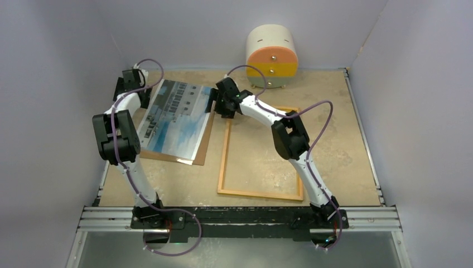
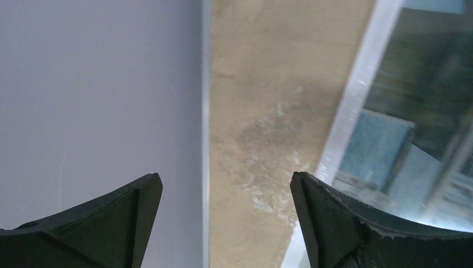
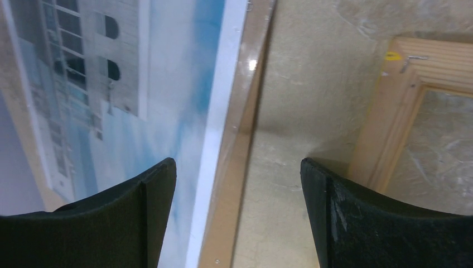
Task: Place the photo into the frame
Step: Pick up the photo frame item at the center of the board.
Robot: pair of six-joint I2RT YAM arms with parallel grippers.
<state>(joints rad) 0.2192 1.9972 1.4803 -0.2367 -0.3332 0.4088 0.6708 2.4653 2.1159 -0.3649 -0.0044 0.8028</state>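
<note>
The photo (image 1: 173, 120), a glossy print of a white building under blue sky, lies face up on the brown backing board at the table's left. The frame (image 1: 223, 167) lies wood side up at the centre. My left gripper (image 1: 134, 78) is open and empty over the gap between the photo's left edge and the left wall; the photo (image 2: 390, 145) shows at the right of its view. My right gripper (image 1: 222, 106) is open and empty above the gap between the photo's far right edge (image 3: 184, 106) and the frame's far left corner (image 3: 390, 123).
The brown backing board (image 1: 205, 139) sticks out under the photo's right edge and shows in the right wrist view (image 3: 234, 184). A round cream, orange and yellow drawer box (image 1: 271, 56) stands at the back. Grey walls enclose the table; the left wall (image 2: 100, 100) is close to my left gripper.
</note>
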